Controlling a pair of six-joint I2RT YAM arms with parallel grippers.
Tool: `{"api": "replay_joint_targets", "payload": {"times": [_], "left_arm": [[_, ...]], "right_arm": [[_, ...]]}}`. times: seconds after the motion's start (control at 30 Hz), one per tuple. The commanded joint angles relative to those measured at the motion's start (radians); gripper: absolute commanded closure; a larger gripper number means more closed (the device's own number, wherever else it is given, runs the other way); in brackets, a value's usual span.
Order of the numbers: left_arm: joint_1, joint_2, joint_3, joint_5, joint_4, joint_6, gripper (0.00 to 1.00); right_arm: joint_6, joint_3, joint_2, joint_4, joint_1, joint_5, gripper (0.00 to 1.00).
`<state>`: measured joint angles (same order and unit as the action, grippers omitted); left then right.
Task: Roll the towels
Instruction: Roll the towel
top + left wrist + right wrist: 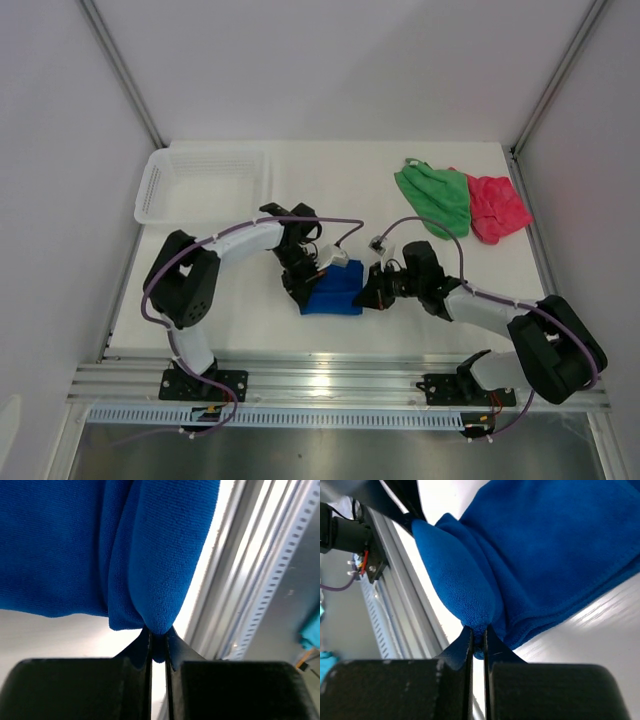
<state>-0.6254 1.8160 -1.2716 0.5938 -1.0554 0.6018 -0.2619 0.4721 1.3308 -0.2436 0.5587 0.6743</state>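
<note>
The blue towel [335, 295] lies folded mid-counter [340, 190]. The left end effector [159, 636] and the right end effector [478, 634] each clamp a fold of it from opposite sides.

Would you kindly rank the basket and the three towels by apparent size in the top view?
Largest: white basket, clearly.
Next: green towel and pink towel, about alike, so unranked.
Smallest: blue towel, which lies folded.
</note>
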Motion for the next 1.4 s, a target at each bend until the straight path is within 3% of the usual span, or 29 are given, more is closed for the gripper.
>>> {"api": "replay_joint_targets", "payload": {"times": [0.0,0.03,0.07,0.17,0.47,0.7,0.8,0.93,1.07,1.2,1.23,1.37], "left_arm": [[0.009,-0.041,-0.003,0.092,-0.058,-0.019,0.92],[0.009,-0.037,-0.008,0.072,-0.023,-0.036,0.89],[0.007,-0.023,-0.018,0.052,0.0,-0.055,0.78],[0.009,0.02,-0.064,-0.018,0.058,-0.144,0.71],[0.016,0.019,-0.095,-0.357,0.185,-0.266,0.64],[0.016,-0.07,-0.069,-0.477,0.207,-0.263,0.63],[0.015,-0.153,-0.064,-0.506,0.233,-0.225,0.62],[-0.04,-0.265,-0.042,-0.462,0.268,-0.067,0.56],[-0.175,-0.375,0.185,-0.474,0.415,0.163,0.51],[-0.269,-0.37,0.323,-0.554,0.547,0.286,0.5],[-0.295,-0.368,0.336,-0.563,0.576,0.326,0.45],[-0.318,-0.33,0.345,-0.566,0.64,0.365,0.44]], "right_arm": [[-0.068,-0.01,-0.015,0.064,-0.011,0.038,1.0],[-0.083,-0.007,0.002,0.066,-0.022,0.022,1.0],[-0.091,-0.004,0.013,0.055,-0.043,0.016,1.0],[-0.117,0.023,0.088,0.038,-0.071,0.001,1.0],[-0.201,0.089,0.248,0.012,-0.112,-0.045,1.0],[-0.209,0.154,0.268,0.084,-0.125,-0.065,0.98],[-0.195,0.186,0.286,0.116,-0.123,-0.062,0.97],[-0.191,0.21,0.311,0.141,-0.123,-0.055,0.96],[-0.183,0.235,0.337,0.158,-0.121,-0.044,0.95],[-0.183,0.249,0.354,0.162,-0.123,-0.036,0.94],[-0.181,0.25,0.355,0.164,-0.122,-0.036,0.94],[-0.185,0.253,0.355,0.165,-0.123,-0.038,0.94]]}}
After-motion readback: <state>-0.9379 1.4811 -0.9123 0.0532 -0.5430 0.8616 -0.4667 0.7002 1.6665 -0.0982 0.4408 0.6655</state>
